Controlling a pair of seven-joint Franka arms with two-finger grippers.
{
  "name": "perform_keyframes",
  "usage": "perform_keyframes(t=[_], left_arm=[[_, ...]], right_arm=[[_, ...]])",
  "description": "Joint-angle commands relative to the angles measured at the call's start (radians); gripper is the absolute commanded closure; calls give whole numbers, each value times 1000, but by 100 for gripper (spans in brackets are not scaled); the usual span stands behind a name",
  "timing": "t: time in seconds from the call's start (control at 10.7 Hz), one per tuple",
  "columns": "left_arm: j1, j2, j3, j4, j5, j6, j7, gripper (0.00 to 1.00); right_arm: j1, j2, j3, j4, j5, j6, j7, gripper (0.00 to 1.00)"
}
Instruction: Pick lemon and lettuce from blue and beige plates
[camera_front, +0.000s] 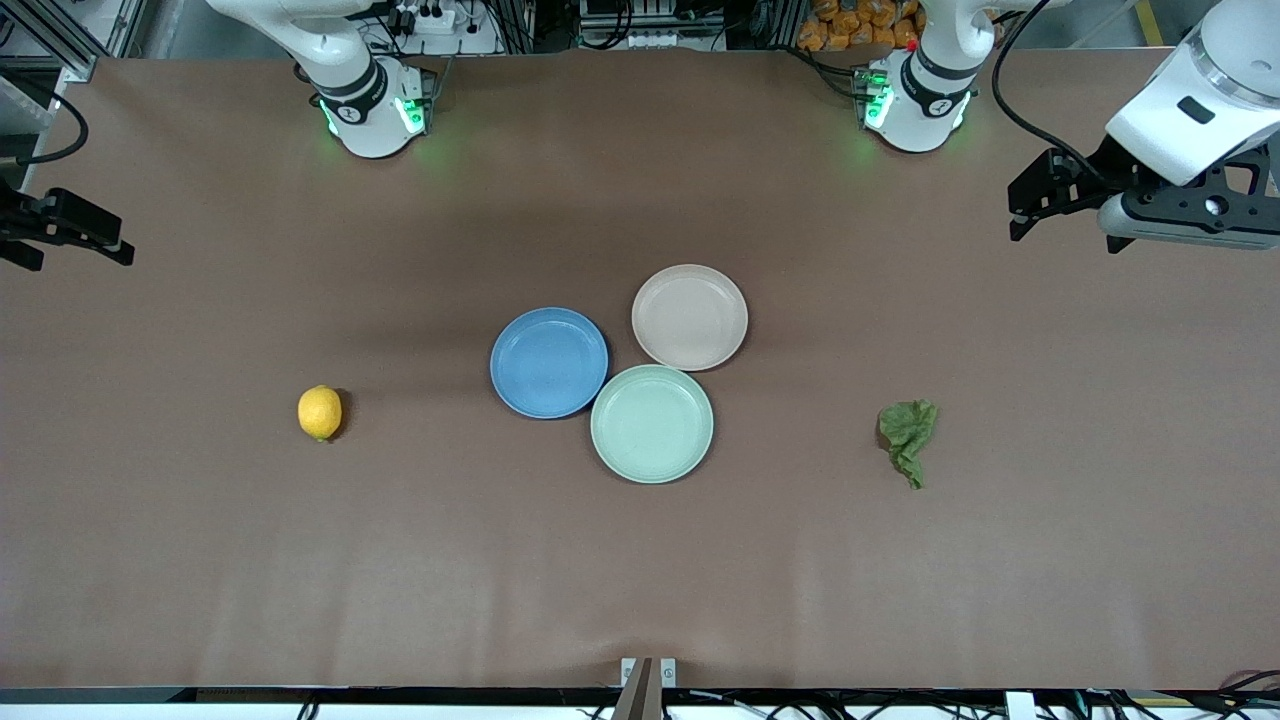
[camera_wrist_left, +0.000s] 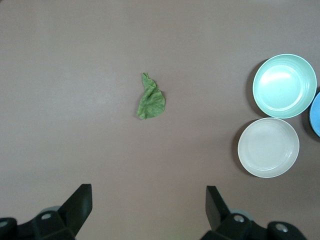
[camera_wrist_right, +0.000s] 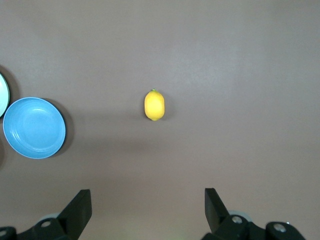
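Observation:
The lemon (camera_front: 320, 412) lies on the bare table toward the right arm's end, apart from the plates; it also shows in the right wrist view (camera_wrist_right: 154, 105). The lettuce (camera_front: 908, 435) lies on the table toward the left arm's end, also seen in the left wrist view (camera_wrist_left: 150, 97). The blue plate (camera_front: 549, 362) and the beige plate (camera_front: 690, 316) sit empty mid-table. My left gripper (camera_front: 1015, 212) is open and empty, high over the left arm's end (camera_wrist_left: 148, 200). My right gripper (camera_front: 85, 258) is open and empty, high over the right arm's end (camera_wrist_right: 148, 202).
An empty pale mint-green plate (camera_front: 652, 423) touches the blue and beige plates, nearer to the front camera. Brown table cover (camera_front: 640, 580) spreads around them. Both arm bases stand at the table's back edge.

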Motion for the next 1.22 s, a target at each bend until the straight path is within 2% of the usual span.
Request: perform_keyframes(t=[0.0, 1.12], left_arm=[[-1, -2, 2, 16, 13, -21, 13, 0], [-1, -2, -4, 16, 11, -21, 13, 0]], right_arm=[[-14, -21, 17, -30, -5, 41, 21, 0], [-3, -8, 17, -20, -14, 3, 23, 0]])
